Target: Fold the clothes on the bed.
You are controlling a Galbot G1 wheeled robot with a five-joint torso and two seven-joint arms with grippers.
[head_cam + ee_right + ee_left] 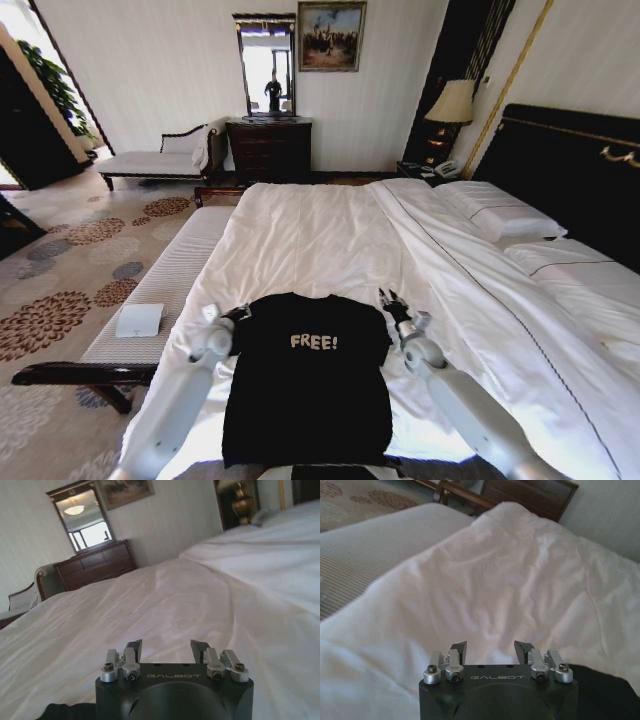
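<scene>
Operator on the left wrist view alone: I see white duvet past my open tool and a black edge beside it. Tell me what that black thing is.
Observer: A black T-shirt, flat on the bed, "FREE!" lettering up.
Operator: Place my left tool against it.
Observer: The left tool sits at the shirt's left shoulder, open.
Operator: Report the other arm.
Observer: The right tool is open above the duvet, beside the right shoulder.
</scene>
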